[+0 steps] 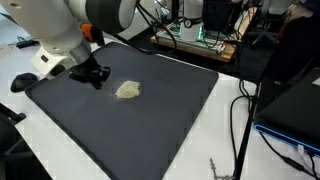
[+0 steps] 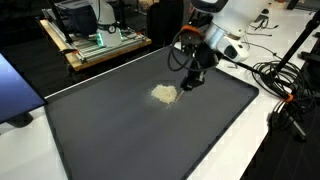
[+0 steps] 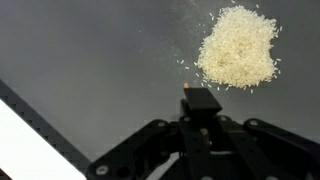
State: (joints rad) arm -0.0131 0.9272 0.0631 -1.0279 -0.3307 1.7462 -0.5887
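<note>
End effector: jaws seen nearly closed in wrist view, tips a little apart; a thin, stick-like item made out betw. them, so it is gripped.
Position: end effector is held well above the mat, near the mat's edge; the tips do not touch the mat.
Grain pile: small heap of pale, rice-like grains lying on the mat, below the tips and apart from them. It is seen in both exterior views, e.g. pile.
Stray grains: a few are scattered on the side of the heap facing the tips.
Mat: dark, flat, spread over a white desk.
Cables: draped on the desk past the mat edge, well apart from the heap.
Risk 1: heap could be scattered rather than moved as one, prob. if the narrow tips are driven through its middle.
Risk 2: grains could be skipped over if the tips ride too high, or the mat dragged and rucked if they are pressed too hard.
Risk 3: loose grains may be flicked off the mat onto the desk by a fast sweep.
</note>
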